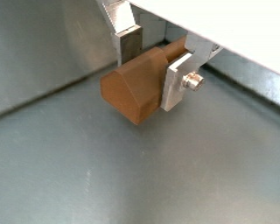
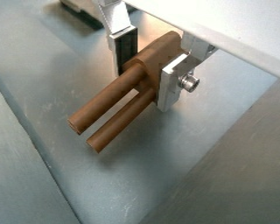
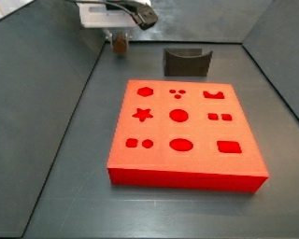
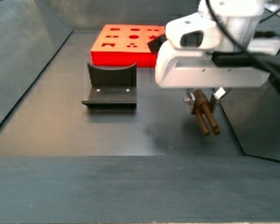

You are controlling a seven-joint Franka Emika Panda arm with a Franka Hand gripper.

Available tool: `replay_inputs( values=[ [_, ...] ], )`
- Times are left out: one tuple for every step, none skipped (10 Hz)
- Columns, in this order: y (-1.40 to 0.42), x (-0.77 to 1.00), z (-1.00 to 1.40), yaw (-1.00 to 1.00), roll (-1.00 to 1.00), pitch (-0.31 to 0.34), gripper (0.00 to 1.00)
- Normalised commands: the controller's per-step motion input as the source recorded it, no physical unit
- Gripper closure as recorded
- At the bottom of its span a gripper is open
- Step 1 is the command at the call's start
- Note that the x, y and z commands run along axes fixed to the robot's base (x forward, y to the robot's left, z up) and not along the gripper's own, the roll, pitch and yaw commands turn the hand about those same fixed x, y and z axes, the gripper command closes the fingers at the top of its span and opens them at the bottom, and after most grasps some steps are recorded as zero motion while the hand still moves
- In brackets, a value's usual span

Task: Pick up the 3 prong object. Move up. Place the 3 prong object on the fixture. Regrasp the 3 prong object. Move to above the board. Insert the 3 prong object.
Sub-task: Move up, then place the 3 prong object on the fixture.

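Holding the 2 prong object (image 2: 116, 112) clamped between the fingers (image 2: 174, 83) of the gripper (image 4: 205, 94), I see its prongs slanting downward off the floor, the fixture (image 4: 109, 85) lying well apart, nearer the board (image 4: 127, 44).

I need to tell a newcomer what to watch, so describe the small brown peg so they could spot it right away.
Start at the big orange-red board on the grey floor, then find the dark fixture beside one of its short ends. Off to the side of that, the robot's hand holds the brown peg between its silver fingers; it is the only tan-brown piece, with long round prongs sticking out.
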Motion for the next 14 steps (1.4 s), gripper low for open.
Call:
replay_inputs(
  values=[
    [-0.01,-0.06,0.58,-0.02,0.03,0.046,1.0],
    [0.0,-0.04,0.42,-0.02,0.06,0.061,1.0],
    [0.0,-0.03,0.3,-0.02,0.08,0.07,1.0],
    [0.0,-0.03,0.19,-0.02,0.1,0.075,1.0],
    [0.0,0.0,1.0,0.0,0.0,0.0,1.0],
    [0.0,0.0,1.0,0.01,0.01,0.008,1.0],
    [0.0,-0.01,1.0,0.01,0.01,0.028,1.0],
    [0.0,-0.02,1.0,0.0,0.03,0.036,1.0],
    [0.0,-0.02,1.0,-0.01,0.05,0.044,1.0],
    [0.0,-0.03,1.0,-0.02,0.07,0.054,1.0],
    [0.0,-0.03,1.0,-0.01,0.08,0.06,1.0],
    [0.0,-0.04,1.0,0.0,0.09,0.065,1.0],
    [0.0,-0.04,1.0,0.01,0.1,0.069,1.0],
    [0.0,-0.04,0.92,0.02,0.12,0.075,1.0]
  ],
)
